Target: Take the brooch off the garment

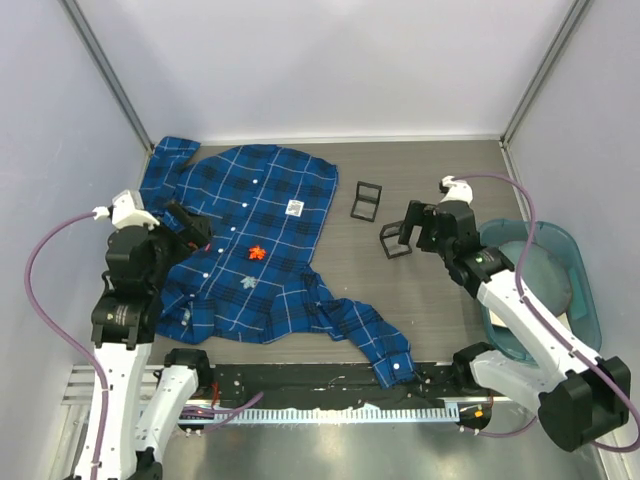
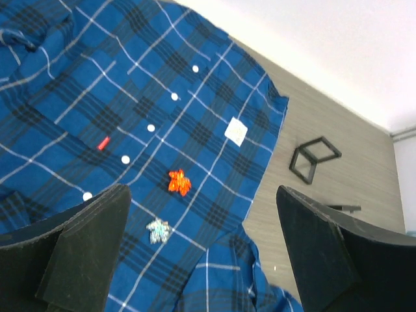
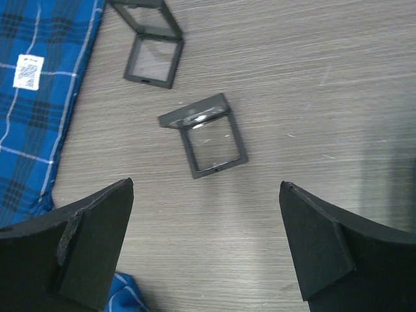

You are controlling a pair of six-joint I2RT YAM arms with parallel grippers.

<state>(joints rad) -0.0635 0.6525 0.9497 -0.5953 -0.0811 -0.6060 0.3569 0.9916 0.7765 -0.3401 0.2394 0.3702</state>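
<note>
flat blue plaid shirt (image 1: 262, 205) bared its orange leaf brooch (image 2: 179, 182) to the open left gripper (image 2: 202, 195); right gripper (image 3: 207, 187) gaped too.

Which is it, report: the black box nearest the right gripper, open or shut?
Open: the black box has its lid raised off the clear-paned base.
</note>
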